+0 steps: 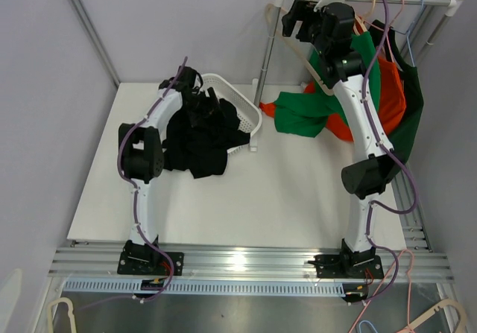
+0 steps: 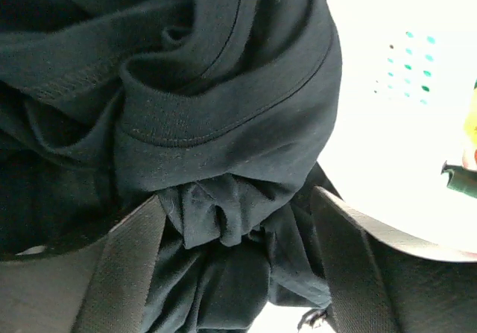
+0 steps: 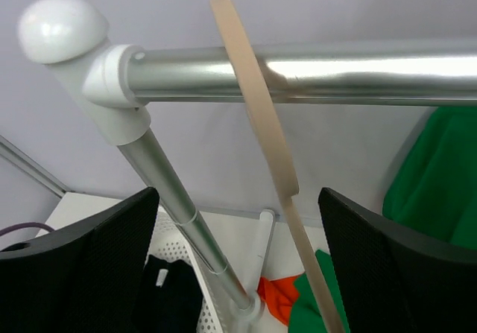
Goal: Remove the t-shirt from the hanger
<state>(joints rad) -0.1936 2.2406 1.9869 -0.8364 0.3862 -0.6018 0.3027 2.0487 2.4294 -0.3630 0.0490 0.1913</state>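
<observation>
A green t-shirt point(image 1: 305, 113) hangs from a beige hanger point(image 1: 307, 68) on the rack rail point(image 1: 417, 0), and its lower part lies on the table. My right gripper point(image 1: 297, 26) is up at the rail's left end. In the right wrist view it point(image 3: 238, 273) is open, with the hanger's beige strip point(image 3: 257, 102) passing between the fingers untouched and the green shirt point(image 3: 440, 169) at the right. My left gripper point(image 1: 223, 113) is over the white basket. It point(image 2: 238, 273) is open, with bunched black t-shirt cloth point(image 2: 223, 87) between the fingers.
The black t-shirt point(image 1: 197, 150) drapes over the white perforated basket point(image 1: 250, 113) and onto the table. An orange shirt point(image 1: 391, 94) and a dark green one point(image 1: 414, 117) hang behind the green shirt. The rack's upright post point(image 1: 262, 65) stands beside the basket.
</observation>
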